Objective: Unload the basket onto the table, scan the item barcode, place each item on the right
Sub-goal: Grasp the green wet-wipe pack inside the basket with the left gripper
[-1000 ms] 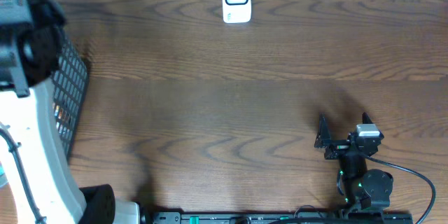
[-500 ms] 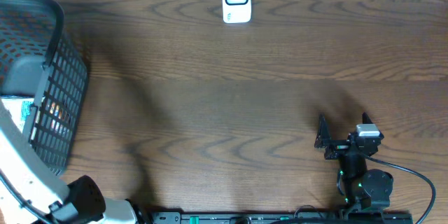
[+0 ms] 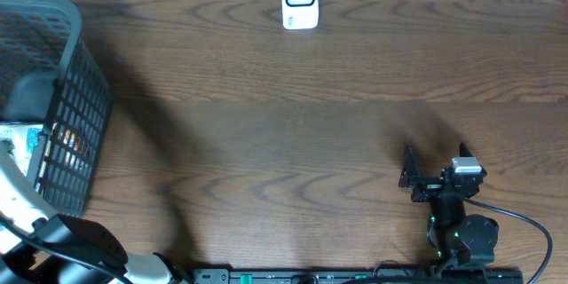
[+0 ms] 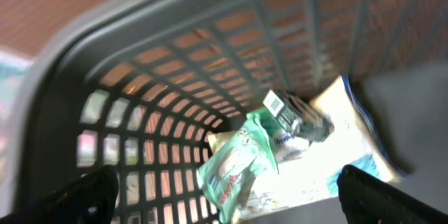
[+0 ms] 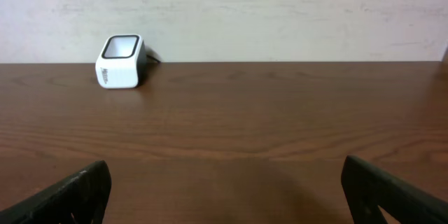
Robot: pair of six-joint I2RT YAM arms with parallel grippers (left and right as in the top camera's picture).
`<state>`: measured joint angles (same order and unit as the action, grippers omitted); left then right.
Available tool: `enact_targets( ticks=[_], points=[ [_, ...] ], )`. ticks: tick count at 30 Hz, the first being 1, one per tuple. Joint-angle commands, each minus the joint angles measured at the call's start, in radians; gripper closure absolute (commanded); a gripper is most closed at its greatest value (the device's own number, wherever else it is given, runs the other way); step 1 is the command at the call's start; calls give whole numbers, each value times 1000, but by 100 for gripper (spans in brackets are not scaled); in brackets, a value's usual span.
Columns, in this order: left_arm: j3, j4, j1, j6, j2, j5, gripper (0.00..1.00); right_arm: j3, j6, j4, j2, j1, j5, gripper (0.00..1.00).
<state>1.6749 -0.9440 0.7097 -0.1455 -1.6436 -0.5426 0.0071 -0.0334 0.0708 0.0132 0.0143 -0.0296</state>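
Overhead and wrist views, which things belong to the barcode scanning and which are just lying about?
For the job:
scanner
basket
green packet and white packet inside it

Not part of it:
right arm
cable

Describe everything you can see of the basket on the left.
The basket is dark grey plastic, with lattice walls and a solid rounded rim. It stands upright at the left edge of the table, partly out of the overhead view. Inside lie a green-and-white pouch, a white-and-blue packet and a small dark item, piled together. The open left end effector hangs over its opening.
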Motion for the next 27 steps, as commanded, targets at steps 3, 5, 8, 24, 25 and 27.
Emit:
enact_targets(
  ticks=[3,5,8,24,25,27],
  points=[
    [-67,85,6,246,-5,46,2,-2,-7,4,-2,-6,1,1],
    [-90,117,10,297,-7,46,2,-2,-7,4,-2,-6,1,1],
    [-125,145,23,401,-14,46,2,-2,-7,4,-2,-6,1,1],
    [-200,140,104,414,-166,166,12,-2,-7,4,-2,-6,1,1],
    [-201,140,105,414,-175,166,12,-2,-7,4,-2,-6,1,1],
    [-205,139,106,398,-193,166,13,-2,-7,4,-2,-6,1,1]
  ],
)
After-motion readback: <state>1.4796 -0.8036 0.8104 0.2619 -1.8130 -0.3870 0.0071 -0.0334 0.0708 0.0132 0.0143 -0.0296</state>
